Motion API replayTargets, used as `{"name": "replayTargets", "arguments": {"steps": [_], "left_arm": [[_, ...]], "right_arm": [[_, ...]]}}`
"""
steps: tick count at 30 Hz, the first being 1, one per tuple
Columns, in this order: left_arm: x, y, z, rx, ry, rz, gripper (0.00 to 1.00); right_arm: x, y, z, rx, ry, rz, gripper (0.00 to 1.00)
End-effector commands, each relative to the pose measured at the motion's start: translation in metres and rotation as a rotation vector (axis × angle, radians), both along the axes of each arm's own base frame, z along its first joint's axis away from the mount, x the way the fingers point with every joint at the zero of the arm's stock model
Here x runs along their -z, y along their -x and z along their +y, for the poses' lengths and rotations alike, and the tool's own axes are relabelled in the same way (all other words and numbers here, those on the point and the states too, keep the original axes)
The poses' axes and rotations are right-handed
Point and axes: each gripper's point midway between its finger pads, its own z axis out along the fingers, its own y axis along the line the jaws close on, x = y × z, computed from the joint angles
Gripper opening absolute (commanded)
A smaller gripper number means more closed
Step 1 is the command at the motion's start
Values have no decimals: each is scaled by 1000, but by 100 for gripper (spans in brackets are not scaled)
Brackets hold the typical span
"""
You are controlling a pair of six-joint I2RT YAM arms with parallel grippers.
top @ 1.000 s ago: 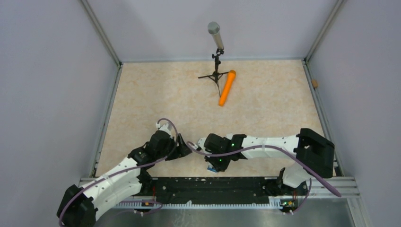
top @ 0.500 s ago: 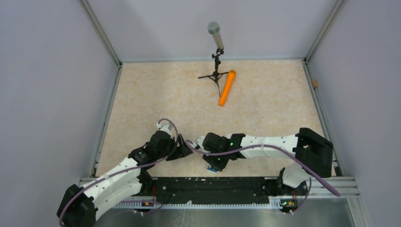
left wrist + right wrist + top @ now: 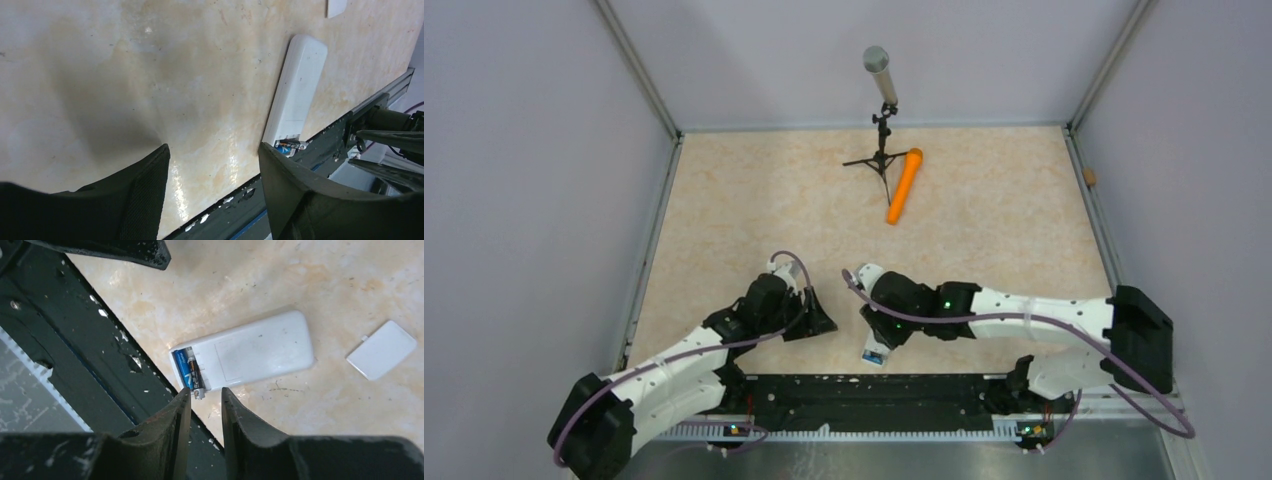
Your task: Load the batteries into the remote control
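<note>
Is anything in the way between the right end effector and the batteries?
Nothing visible is. The right end effector hangs near the batteries in the open remote; the white cover lies apart from it.

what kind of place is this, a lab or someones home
Probably a lab test cell: plain walls box in the table, two robot arms sit by a rail at its edge, and a microphone stands at the back.
</note>
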Motion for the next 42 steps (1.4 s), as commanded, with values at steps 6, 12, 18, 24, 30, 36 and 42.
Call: {"name": "replayTargets", "arguments": {"steps": [6,12,18,24,30,36,42], "left_arm": [[-3,6,-25,108,80,-13,40],[8,15,-40,170,70,16,14],[21,24,-52,220,65,56,2],[29,37,-67,300,39,88,0],[33,47,-76,346,26,102,0],[31,55,-91,395,28,98,0],[34,60,-96,410,20,109,0]], "right_arm": [[-20,-12,-23,207,-94,-73,29],[-10,-8,-30,261,-96,-41,28],[-2,-3,-32,314,-117,4,28],[8,0,-34,349,-129,35,28],[14,9,-30,363,-172,94,28],[18,15,-25,386,-231,151,27],[20,17,-24,405,-242,174,25]]}}
